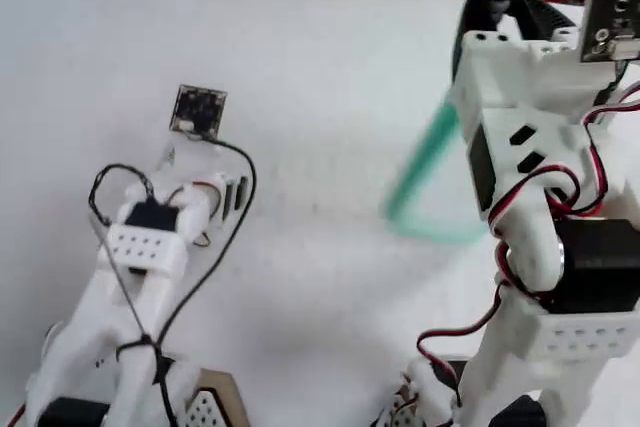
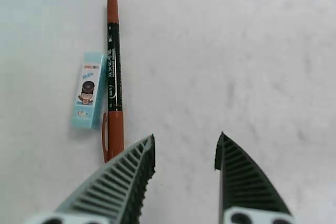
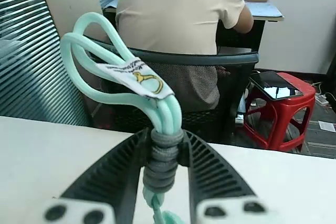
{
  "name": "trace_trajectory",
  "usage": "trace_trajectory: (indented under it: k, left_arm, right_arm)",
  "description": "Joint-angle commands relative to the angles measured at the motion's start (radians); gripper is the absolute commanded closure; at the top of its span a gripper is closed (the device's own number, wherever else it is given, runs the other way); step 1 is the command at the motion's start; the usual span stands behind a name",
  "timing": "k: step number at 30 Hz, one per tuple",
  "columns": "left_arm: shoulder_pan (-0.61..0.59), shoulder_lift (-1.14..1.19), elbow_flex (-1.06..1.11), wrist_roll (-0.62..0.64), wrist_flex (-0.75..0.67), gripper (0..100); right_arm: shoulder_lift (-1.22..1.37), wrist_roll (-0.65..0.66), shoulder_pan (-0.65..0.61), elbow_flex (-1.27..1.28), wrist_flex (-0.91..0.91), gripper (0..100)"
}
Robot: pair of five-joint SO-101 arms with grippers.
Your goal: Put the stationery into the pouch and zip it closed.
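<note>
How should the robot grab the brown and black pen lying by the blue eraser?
Probably from straight above, with the open left gripper closing across the thin width of the pen. It lies flat, so only its sides are free. The eraser sits close along its middle, so the black barrel just past it, toward the slim brown tip, looks safest.

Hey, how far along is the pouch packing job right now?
Done: nothing yet; the pen and the eraser lie side by side on the table, unpacked. In hand: the right tool is shut on a mint-green cord loop, held up off the table; what it belongs to is unclear. The left tool hangs open near the pen. Left: loading both items, then zipping.
</note>
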Motion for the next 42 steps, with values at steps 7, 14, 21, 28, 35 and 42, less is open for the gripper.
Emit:
trace_trajectory:
  k: [7, 14, 21, 28, 35, 42]
  left_arm:
    - [0.053, -0.510, 0.107, 0.210, 0.107, 66]
    - [0.085, -1.072, 0.201, 0.160, 0.315, 62]
    - [0.245, -1.253, 0.299, 0.081, 0.327, 66]
    - [0.298, -1.241, 0.198, 0.081, 0.423, 66]
    - [0.367, -1.241, 0.118, 0.081, 0.499, 66]
    - [0.364, -1.241, 0.121, 0.081, 0.499, 66]
  right_arm:
    - [-0.013, 0.002, -0.061, -0.026, -0.030, 98.1]
    - [0.096, -0.005, -0.058, -0.025, 0.005, 98.1]
    - [0.131, -0.006, -0.061, -0.026, 0.036, 98.1]
    - [0.134, -0.008, -0.062, -0.025, 0.028, 98.1]
    - [0.127, -0.008, -0.119, -0.034, -0.035, 98.1]
    - [0.105, -0.028, -0.142, -0.109, -0.079, 98.1]
